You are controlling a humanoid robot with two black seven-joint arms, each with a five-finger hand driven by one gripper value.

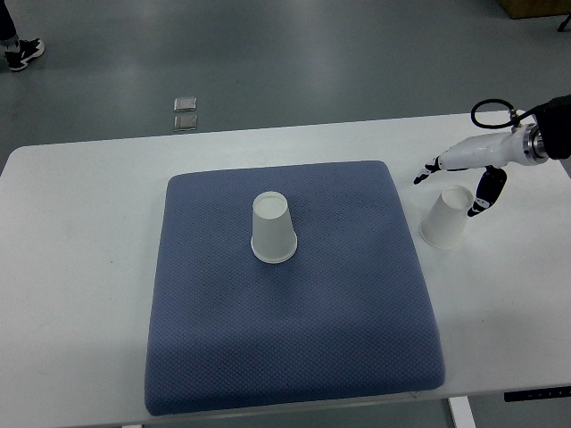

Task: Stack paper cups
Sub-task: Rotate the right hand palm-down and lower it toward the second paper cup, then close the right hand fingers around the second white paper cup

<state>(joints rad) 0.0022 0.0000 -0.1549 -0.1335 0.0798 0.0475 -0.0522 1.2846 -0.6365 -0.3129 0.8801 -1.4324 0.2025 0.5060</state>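
The step in hand looks like grasping the white paper cup standing upside down on the bare white table (80, 223), and it would go best if the right hand (464, 174) closes gently around the cup's mid-wall so the thin paper does not crush or tip. That cup (446, 217) sits just beside the hand at its seven o'clock; the fingers are spread and hold nothing. The second inverted white paper cup (272, 227) stands mid-cushion on the blue quilted mat (294, 357), at about nine o'clock from the first.
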